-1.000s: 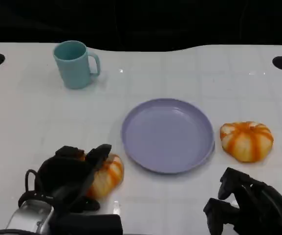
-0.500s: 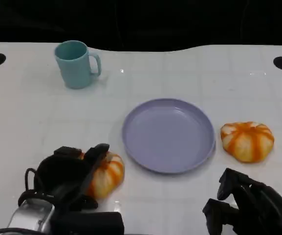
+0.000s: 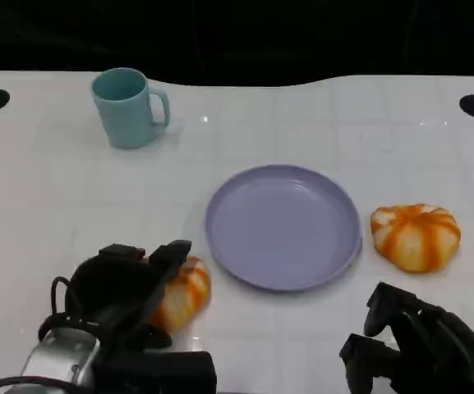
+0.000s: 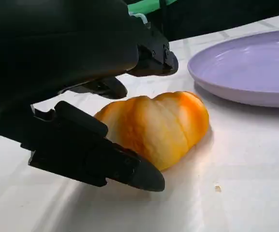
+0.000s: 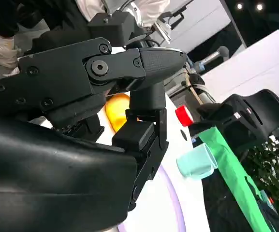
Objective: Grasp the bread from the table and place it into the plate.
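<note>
Left hand (image 3: 126,287) cupped over bread (image 3: 181,293) on table (image 3: 56,189), just left of plate (image 3: 283,227); fingers (image 4: 105,159) apart, flanking the bread, contact unclear. Right hand (image 3: 409,345) low at near right, fingers curled, nothing in them. Second bread (image 3: 415,235) beside plate's right rim. Mug (image 3: 127,107) far left.

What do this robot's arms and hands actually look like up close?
Each forearm is silver metal ending in a black hand. The left hand has a rounded, glossy black shell and chunky, blocky black fingers with blunt tips; thin black cables loop beside its wrist. The right hand is the same matte black, built of angular plates joined by round screws and pivots.
</note>
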Controlling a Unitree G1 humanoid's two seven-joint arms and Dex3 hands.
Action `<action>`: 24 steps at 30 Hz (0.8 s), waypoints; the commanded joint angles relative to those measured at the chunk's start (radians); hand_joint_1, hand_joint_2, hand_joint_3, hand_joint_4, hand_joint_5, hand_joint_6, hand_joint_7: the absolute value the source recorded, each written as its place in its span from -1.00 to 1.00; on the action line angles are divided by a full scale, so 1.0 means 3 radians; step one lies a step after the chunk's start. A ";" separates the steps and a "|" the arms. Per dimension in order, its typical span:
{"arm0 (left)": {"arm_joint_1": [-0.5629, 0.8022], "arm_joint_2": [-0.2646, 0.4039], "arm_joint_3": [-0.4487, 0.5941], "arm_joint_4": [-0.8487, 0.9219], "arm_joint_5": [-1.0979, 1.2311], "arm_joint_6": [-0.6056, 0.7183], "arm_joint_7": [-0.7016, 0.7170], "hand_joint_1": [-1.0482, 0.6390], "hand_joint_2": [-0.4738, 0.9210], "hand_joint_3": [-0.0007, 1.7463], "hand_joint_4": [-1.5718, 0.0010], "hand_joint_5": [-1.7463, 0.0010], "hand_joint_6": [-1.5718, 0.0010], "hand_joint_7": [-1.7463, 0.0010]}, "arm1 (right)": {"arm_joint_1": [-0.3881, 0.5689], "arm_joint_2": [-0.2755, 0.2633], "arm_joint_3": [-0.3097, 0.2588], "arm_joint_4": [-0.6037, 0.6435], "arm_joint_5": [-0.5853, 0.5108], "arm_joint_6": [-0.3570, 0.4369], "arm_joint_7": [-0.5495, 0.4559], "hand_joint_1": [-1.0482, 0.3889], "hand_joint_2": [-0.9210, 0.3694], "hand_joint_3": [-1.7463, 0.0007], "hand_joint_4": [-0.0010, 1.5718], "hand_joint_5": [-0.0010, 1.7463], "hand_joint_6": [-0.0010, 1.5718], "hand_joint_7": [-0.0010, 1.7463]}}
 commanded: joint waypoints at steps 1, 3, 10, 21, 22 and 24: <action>-0.0032 0.0031 -0.0006 0.0000 -0.0060 -0.0046 0.0016 -0.46 0.81 -1.00 0.53 0.86 0.70 0.99 | 0.0019 -0.0036 -0.0016 -0.0035 -0.0005 -0.0015 -0.0021 -0.55 -1.00 0.75 0.12 0.85 -0.03 0.55; -0.0038 0.0036 -0.0023 0.0004 -0.0043 -0.0045 0.0015 -0.46 0.82 -1.00 0.53 0.87 0.70 1.00 | 0.0018 -0.0038 -0.0018 -0.0030 0.0002 -0.0014 -0.0012 -0.54 -1.00 0.74 0.12 0.85 -0.03 0.55; -0.0065 0.0063 -0.0128 -0.0017 0.0142 0.0093 -0.0071 -0.47 0.85 -0.99 0.50 0.89 0.67 0.99 | 0.0028 -0.0039 -0.0014 -0.0044 -0.0006 -0.0019 -0.0022 -0.55 -1.00 0.74 0.12 0.85 -0.03 0.55; -0.0184 -0.0005 -0.0282 0.0327 0.0352 0.0219 0.0190 -0.28 0.85 -1.00 0.28 0.88 0.47 0.96 | 0.0045 -0.0041 -0.0015 -0.0040 -0.0002 -0.0038 -0.0003 -0.53 -1.00 0.74 0.12 0.85 -0.03 0.55; -0.0202 -0.0010 -0.0289 0.0376 0.0335 0.0207 0.0205 -0.28 0.85 -1.00 0.26 0.89 0.46 0.96 | 0.0048 -0.0040 -0.0016 -0.0043 0.0004 -0.0029 -0.0006 -0.53 -1.00 0.74 0.12 0.85 -0.03 0.55; -0.0240 -0.0022 -0.0295 0.0500 0.0282 0.0147 0.0272 -0.25 0.86 -1.00 0.24 0.90 0.45 0.97 | 0.0055 -0.0043 -0.0013 -0.0058 0.0002 -0.0014 -0.0021 -0.54 -1.00 0.75 0.12 0.85 -0.03 0.54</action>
